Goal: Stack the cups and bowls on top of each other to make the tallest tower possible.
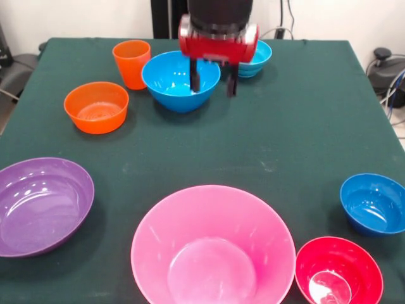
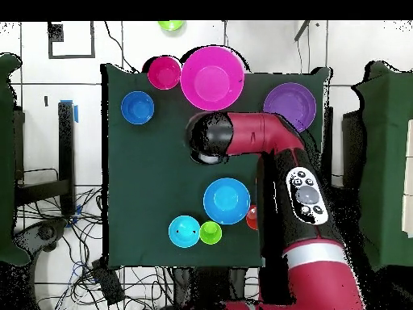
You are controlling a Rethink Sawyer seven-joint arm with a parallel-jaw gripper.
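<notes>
Gripper [image 1: 214,81]: fingers spread apart, holding nothing; one finger [image 1: 195,77] in front of the large blue bowl [image 1: 180,81], contact not clear; the other past its rim.
Large blue bowl: upright, seemingly empty.
Orange cup [image 1: 131,63]: upright, just beside the large blue bowl.
Orange bowl [image 1: 96,106]: empty, near the cup.
Small blue bowl [image 1: 259,56]: behind the gripper.
Other small blue bowl [image 1: 373,203]: beside the red bowl [image 1: 338,272].
Pink bowl [image 1: 212,247], purple bowl [image 1: 41,204]: empty, at the front.
Lime green bowl [image 2: 170,25]: off the cloth.
Light green cup [image 2: 210,232]: overhead, beside the small blue bowl.

Dark green cloth surface [image 1: 272,126] carries: pink bowl [image 1: 213,247] 6 o'clock, purple bowl [image 1: 41,206] 8, orange bowl [image 1: 96,106] 10, large blue bowl [image 1: 180,81] 12, red bowl [image 1: 338,272] 5.
</notes>
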